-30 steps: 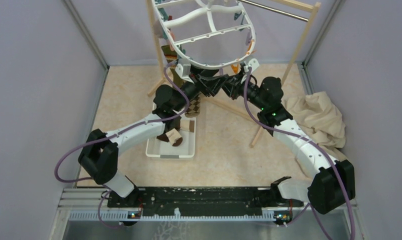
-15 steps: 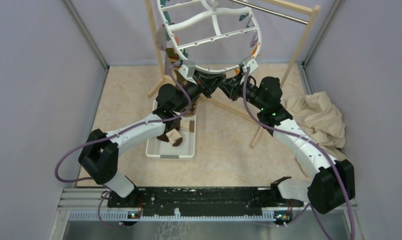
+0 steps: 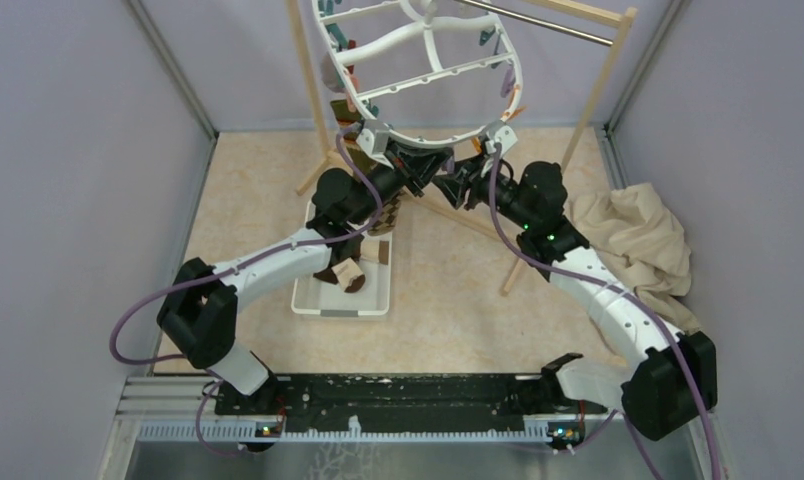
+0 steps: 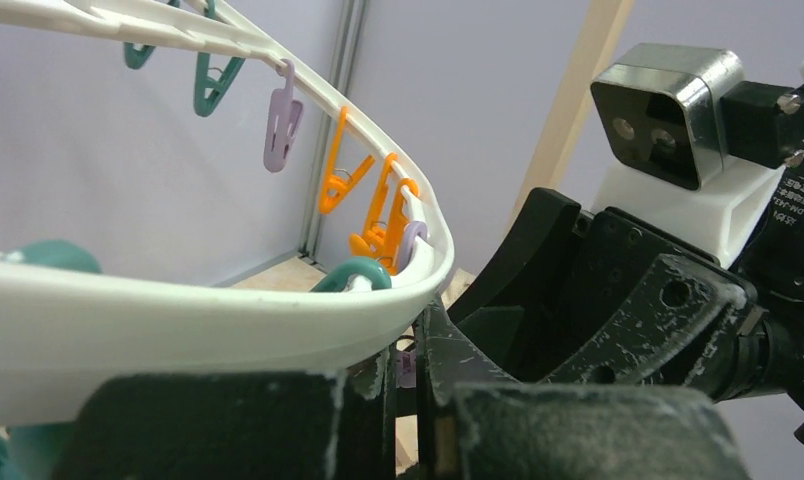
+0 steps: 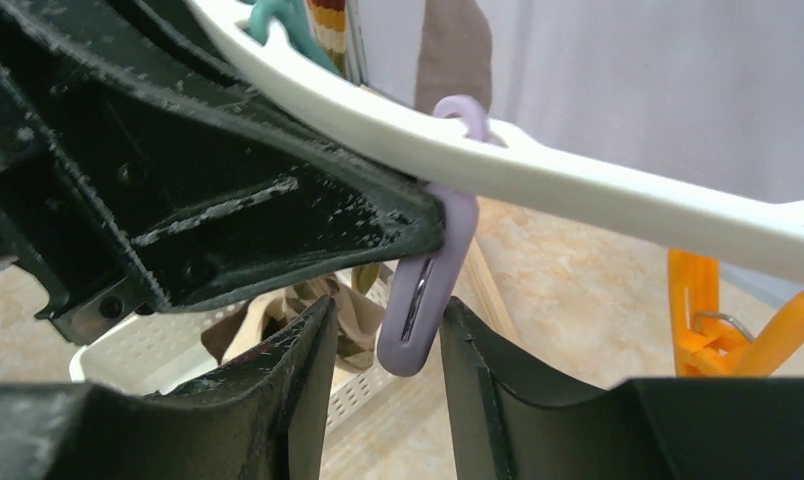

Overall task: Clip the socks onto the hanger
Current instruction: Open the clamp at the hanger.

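Since a second ago the left fingers (image 4: 433,370) have closed to a thin slit and the right fingers (image 5: 313,340) have parted, while the hanger (image 3: 418,70) has shifted a little to the right at the upper middle of the overhead view. Both arms meet just under its near rim. In the right wrist view a purple peg (image 5: 425,300) hangs from that rim between the right fingers, which stand apart with a gap on the peg's left side. The left fingers' tip touches the peg's top; whether it pinches the peg cannot be told. Socks (image 3: 344,272) lie in a white tray (image 3: 313,300) on the counter (image 3: 258,200), lower left of centre. A brown sock (image 5: 456,50) hangs behind the rim. A beige cloth (image 3: 633,235) lies at the right.
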Robot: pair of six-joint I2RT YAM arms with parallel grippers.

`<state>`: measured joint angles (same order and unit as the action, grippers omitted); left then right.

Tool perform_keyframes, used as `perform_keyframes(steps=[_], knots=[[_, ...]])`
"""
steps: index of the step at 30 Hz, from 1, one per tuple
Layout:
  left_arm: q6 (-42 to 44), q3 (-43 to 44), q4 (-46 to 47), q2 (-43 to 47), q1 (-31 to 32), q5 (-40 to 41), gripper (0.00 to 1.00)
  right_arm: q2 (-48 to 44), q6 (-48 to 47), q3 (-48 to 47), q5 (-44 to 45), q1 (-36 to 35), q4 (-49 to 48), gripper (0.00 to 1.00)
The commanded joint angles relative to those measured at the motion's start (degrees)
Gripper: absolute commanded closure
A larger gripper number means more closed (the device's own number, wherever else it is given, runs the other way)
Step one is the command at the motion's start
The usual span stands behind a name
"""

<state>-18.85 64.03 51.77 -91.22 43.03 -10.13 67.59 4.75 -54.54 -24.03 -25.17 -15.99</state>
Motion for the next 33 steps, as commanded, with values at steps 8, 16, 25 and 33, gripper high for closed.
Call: perform_keyframes(steps=[8,16,25,33], knots=[[-1.1,-0.6,0.8,2.1,-0.6,-0.5,1.0,-14.1,5.6,3.4,22.6,-0.5,11.8,0.52],[-1.7,-2.2,0.7,4.0,-1.3,-1.4,1.0,-20.6,10.0,12.3,19.7,1.7,15.8,0.48],[-3.1,-3.0,0.0,4.4,-2.5,-2.4,1.0,-14.1,13.1,22.8,16.7,-13.3,-0.4,0.45],[-3.2,-5.0,-1.2,6.8,-2.7,-1.6,1.0,2.2,5.1,15.8,20.1,-26.8,-4.7,0.48]])
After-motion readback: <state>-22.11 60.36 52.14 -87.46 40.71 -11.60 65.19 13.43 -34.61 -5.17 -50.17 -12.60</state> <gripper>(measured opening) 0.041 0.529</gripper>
